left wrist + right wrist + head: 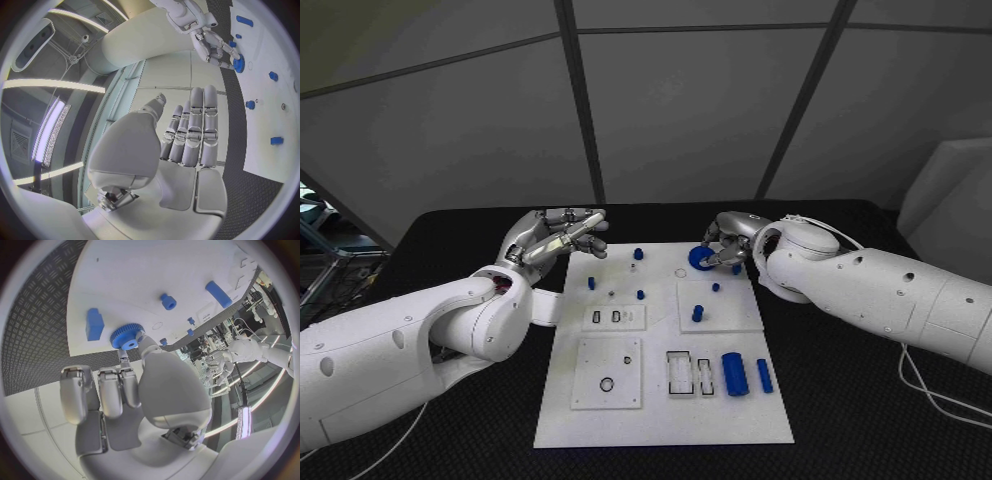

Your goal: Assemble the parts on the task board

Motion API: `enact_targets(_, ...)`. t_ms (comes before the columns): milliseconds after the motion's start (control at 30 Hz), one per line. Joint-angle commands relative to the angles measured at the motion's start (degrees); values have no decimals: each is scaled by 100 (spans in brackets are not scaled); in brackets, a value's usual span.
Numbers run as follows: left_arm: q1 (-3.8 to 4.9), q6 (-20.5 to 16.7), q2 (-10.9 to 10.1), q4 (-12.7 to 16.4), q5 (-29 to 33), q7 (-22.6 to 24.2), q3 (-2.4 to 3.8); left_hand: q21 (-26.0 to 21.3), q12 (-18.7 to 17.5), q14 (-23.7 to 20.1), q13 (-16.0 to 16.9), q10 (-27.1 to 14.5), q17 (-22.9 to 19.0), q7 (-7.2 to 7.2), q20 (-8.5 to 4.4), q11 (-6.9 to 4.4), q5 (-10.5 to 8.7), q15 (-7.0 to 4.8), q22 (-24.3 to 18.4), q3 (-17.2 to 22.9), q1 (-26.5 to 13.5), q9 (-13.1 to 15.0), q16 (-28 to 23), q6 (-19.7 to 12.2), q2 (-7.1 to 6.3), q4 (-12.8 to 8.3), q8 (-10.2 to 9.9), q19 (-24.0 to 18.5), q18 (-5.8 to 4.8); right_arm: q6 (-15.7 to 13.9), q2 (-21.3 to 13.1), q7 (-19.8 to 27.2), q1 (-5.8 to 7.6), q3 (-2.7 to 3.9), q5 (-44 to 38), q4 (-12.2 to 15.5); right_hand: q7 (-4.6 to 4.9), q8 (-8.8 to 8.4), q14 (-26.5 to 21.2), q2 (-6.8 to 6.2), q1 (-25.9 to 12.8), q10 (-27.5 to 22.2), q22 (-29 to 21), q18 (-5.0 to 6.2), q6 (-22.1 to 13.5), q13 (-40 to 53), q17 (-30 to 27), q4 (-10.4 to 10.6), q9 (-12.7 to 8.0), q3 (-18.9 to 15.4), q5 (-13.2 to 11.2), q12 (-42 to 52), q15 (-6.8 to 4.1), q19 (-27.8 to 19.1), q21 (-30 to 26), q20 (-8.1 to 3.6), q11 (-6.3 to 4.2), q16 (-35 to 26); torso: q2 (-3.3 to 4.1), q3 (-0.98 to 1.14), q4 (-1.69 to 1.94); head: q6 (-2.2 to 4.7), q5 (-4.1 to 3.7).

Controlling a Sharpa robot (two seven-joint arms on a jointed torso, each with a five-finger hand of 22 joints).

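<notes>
One white task board point(661, 400), black table point(848, 400)

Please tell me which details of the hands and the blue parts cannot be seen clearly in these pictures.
- Head view: the right hand covers a small part of the blue gear; whether the gear already sits on the task board is unclear.
- Right wrist view: the fingers hide the gear's near edge.
- Head view: the small blue pegs are too small to show their shape.
- Left wrist view: the left hand holds nothing; its thumb tip is foreshortened.
</notes>
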Motion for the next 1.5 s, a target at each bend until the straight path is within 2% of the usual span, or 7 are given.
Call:
enact_targets(33, 6, 61, -1, 4, 0, -3, 6, 38, -25, -6, 9, -20, 5, -3, 14, 3, -23, 14, 9, 2, -1, 5, -20, -13, 51, -30, -17, -40, -32, 279, 16, -75, 11, 1, -138, -12, 2, 31, 591, -1, 54, 532, 1300, -35, 38, 1381, 1486, -35, 6, -10, 22, 18, 14, 477, 40, 37, 6, 39, 4, 3, -3, -8, 9)
enact_targets(300, 6, 56, -5, 3, 0, -11, 6, 38, -26, -6, 9, -20, 7, -3, 15, 4, -23, 14, 10, 2, -1, 5, -22, -14, 54, -31, -18, -40, -32, 431, 64, -93, 11, 0, -151, -44, -13, 79, 592, 39, 60, 545, 1306, -37, 136, 1399, 1489, -66, 17, 29, 3, 30, 7, 480, 43, 34, -2, 40, 2, 3, 3, -25, -1)
enact_targets(567, 6, 50, -15, 10, 0, -20, 6, 41, -31, -4, 9, -23, 15, -1, 15, 5, -22, 14, 12, 10, 2, 5, -29, -16, 72, -34, -19, -42, -31, 334, 77, -119, 10, -1, -199, -46, -83, 155, 592, 219, 118, 581, 1333, -42, 424, 1447, 1490, -150, 37, 240, -49, 62, -48, 496, 55, -9, -63, 40, -1, 3, 0, -36, 8)
enact_targets(800, 7, 52, -22, 23, 0, -21, 6, 42, -33, -4, 9, -24, 19, 0, 15, 5, -22, 14, 13, 14, 2, 4, -33, -17, 81, -35, -20, -43, -31, -172, 8, -83, 9, 0, -298, 68, -130, 152, 596, 333, 118, 618, 1359, -48, 562, 1495, 1508, -179, 35, 395, -107, 95, -86, 511, 66, -44, -106, 46, -6, 0, 1, -49, 12)
enact_targets(1033, 7, 48, -38, 26, 0, -21, 6, 42, -33, -4, 9, -24, 19, 0, 15, 5, -22, 14, 13, 14, 2, 4, -33, -17, 81, -35, -20, -43, -31, -731, -106, -45, 9, 2, -517, 529, -172, 138, 596, 334, 109, 627, 1412, -60, 664, 1506, 1508, -231, 35, 510, 19, 102, -118, 544, 88, -75, -146, 46, -2, 3, 2, -31, 32)
enact_targets(1233, 7, 86, -43, 26, 0, -53, 6, 43, -36, -4, 9, -26, 24, 1, 16, 7, -23, 16, 15, 11, -3, 4, -38, -21, 80, -36, -23, -45, -31, -949, -20, -77, 10, 3, -845, 925, -173, 83, 596, 250, 5, 627, 1443, -68, 687, 1506, 1508, -234, 20, 566, 211, 102, -128, 563, 102, -92, -152, 46, -1, -4, 6, -19, 55)
enact_targets(1500, 9, 98, -40, 32, 0, -64, 6, 44, -42, -9, 8, -34, 30, 4, 17, 10, -24, 18, 16, 9, -3, 2, -48, -28, 76, -42, -27, -50, -31, -1095, 308, -211, 12, 0, -1441, 993, -175, 77, 596, 242, -5, 627, 1477, -76, 690, 1506, 1508, -234, 18, 574, 222, 102, -128, 585, 117, -93, -153, 46, 7, -10, 23, -14, 45)
